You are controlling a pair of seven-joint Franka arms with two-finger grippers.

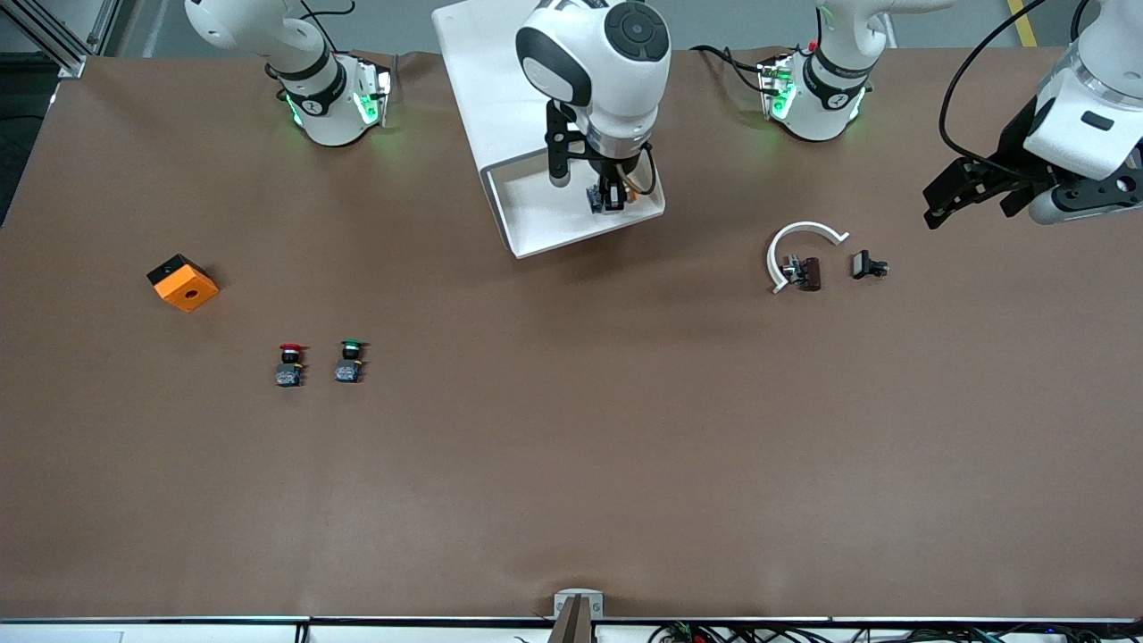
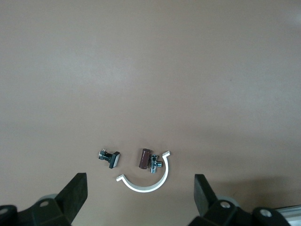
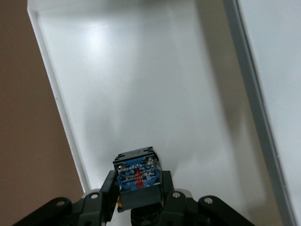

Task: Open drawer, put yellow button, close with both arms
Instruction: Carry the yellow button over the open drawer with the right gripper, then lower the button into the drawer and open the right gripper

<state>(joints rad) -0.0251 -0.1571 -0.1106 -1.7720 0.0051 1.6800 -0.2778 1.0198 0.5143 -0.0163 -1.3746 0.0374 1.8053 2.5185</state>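
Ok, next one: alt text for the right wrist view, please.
The right gripper grips the yellow button, seen from its grey-blue base, over the open drawer. The drawer's white floor fills most of the view, with brown table showing alongside.

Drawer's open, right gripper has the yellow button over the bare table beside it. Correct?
Not quite. The right gripper holds the yellow button over the open drawer, not the bare table. The right wrist view shows the drawer's white floor directly beneath it.
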